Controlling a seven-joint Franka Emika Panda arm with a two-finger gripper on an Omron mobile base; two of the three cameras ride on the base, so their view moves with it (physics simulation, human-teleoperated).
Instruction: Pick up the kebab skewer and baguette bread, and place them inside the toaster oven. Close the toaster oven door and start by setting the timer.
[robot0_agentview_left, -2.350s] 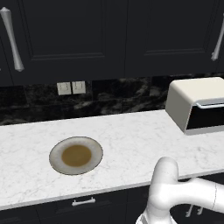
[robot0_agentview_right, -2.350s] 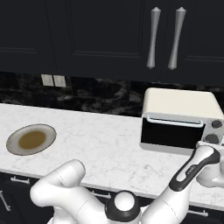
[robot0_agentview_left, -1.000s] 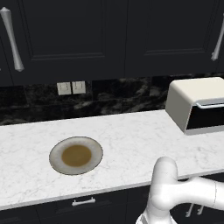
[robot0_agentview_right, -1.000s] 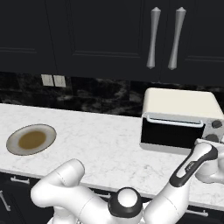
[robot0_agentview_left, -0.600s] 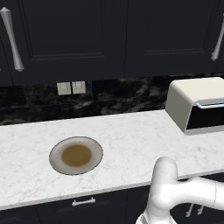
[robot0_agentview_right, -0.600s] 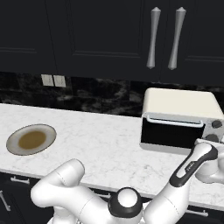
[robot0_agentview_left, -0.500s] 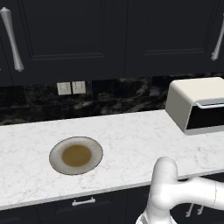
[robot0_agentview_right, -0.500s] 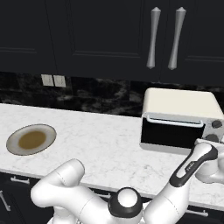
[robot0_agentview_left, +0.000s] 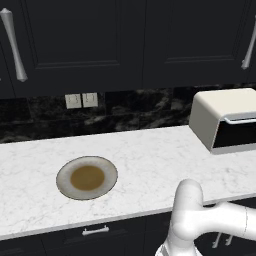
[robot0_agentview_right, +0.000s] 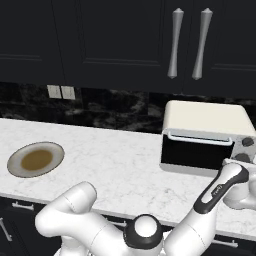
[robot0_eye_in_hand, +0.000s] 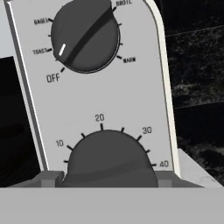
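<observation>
the toaster oven (robot0_agentview_right: 205, 137) is set on the white marble desk (robot0_agentview_right: 115, 165) at its right end, close to the dark backsplash. its door (robot0_agentview_right: 196, 152) is seen shut, with the silver handle bar along the top edge. in the left base view the oven (robot0_agentview_left: 225, 125) is cut off by the right edge of the picture. two dark knobs are seen on the panel at the oven's right side.

in the hand view the upper knob (robot0_eye_in_hand: 85, 37) is seen with its white mark between "toast" and "off". the timer knob (robot0_eye_in_hand: 109, 159) below it is ringed by the numbers 10, 20, 30 and 40. the end effector (robot0_eye_in_hand: 109, 177) is held right at this timer knob; its two finger tips (robot0_eye_in_hand: 48, 178) are seen at either side of the knob's base, but whether the knob is clamped cannot be told. in the right base view the end effector (robot0_agentview_right: 243, 175) is seen at the oven's right front corner.

a round plate (robot0_agentview_left: 87, 177) with a brown centre is laid on the desk well to the left, far from the oven. wide bare marble is left between plate and oven. two wall sockets (robot0_agentview_left: 81, 100) are set in the backsplash above the plate. dark upper cabinets with long silver handles (robot0_agentview_right: 187, 44) are hung above. the desk's front edge is run over dark drawers with small pulls (robot0_agentview_left: 95, 231).
</observation>
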